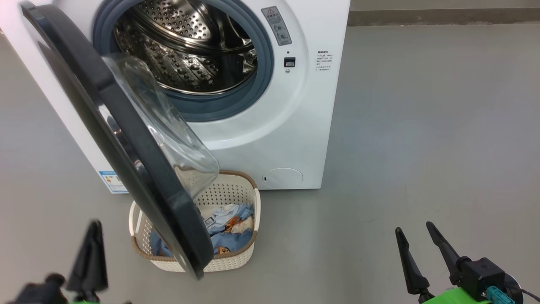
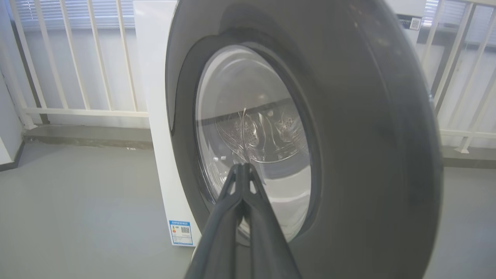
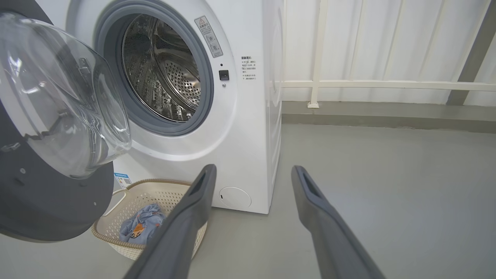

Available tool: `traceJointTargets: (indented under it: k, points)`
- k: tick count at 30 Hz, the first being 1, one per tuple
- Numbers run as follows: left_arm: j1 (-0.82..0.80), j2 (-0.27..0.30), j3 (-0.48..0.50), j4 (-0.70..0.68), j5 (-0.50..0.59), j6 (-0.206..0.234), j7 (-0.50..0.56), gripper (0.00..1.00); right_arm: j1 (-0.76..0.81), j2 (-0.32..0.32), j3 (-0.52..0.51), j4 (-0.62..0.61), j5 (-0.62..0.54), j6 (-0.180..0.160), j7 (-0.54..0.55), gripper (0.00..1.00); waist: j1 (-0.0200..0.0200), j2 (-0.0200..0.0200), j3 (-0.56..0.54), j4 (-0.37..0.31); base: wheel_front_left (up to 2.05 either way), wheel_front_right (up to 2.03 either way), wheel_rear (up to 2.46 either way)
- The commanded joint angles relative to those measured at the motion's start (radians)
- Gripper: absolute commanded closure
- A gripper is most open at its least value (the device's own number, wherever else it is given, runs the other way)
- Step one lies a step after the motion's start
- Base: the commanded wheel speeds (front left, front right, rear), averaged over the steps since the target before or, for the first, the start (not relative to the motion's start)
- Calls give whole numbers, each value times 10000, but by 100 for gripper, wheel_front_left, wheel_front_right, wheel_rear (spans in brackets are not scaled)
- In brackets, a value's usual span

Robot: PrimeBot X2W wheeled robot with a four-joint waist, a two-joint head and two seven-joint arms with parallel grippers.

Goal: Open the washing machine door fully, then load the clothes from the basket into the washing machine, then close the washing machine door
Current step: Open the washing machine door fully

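Left pincer [image 2: 243, 167] closed tight, tips pressed together, nothing between them; aimed at the outer face of the washing machine door [image 2: 368, 116], in front of its glass window; touching or not, cannot tell. Right pincer [image 3: 254, 170] spread wide, holding nothing, high above the grey floor [image 3: 387, 186], well apart from the washing machine [image 3: 248, 135].

Door swung out partway, clear bowl window bulging from its inner side; perforated steel drum [image 1: 185, 50] open to view inside the grey rubber ring [image 1: 263, 84]. Basket [image 1: 230, 190] on the floor just beside the machine's front, below the opening, partly hidden behind the door's black rim in the head view; clothes [image 1: 230, 230] lying inside it, blue and pale blue with orange fox faces.

Writing: grey warning sticker [image 1: 277, 25] with a red triangle, at the upper right of the opening, print too small to read; block of small print [image 1: 324, 61] farther right, likewise unreadable; blue label sticker [image 2: 181, 232] bearing a QR code, low on the machine's white panel near its bottom corner, text too fine to make out. White railing [image 3: 387, 84] behind the machine.
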Motion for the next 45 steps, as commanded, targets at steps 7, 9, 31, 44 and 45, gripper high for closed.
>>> traceJointTargets:
  k: [7, 9, 31, 44, 45]
  points:
    - [-2061, 66, 155, -2785, 56, -227, -65, 100, -243, -30, 257, -173, -2, 16, -120, 0, 0, 0, -53, -71, 0, 0, 0]
    - [-2638, 65, -205, -3454, -68, -321, -65, 100, -264, -30, 246, -170, -13, 16, -120, 0, 0, 0, -57, -102, 0, 0, 0]
    - [-3937, 65, -7008, -3180, -1258, -513, 439, 100, -456, -30, 325, -76, 61, 16, -120, 0, 0, 0, 88, -282, 0, 0, 0]
    - [-2979, 573, -8128, -1725, -1841, -476, 722, 100, -465, -30, 251, -16, 16, 16, -120, 0, 0, 0, 153, 220, 0, 0, 0]
    - [-2896, 637, -8063, -1586, -1852, -393, 736, 100, -469, -30, 255, -7, 8, 16, -120, 0, 0, 0, 141, 256, 0, 0, 0]
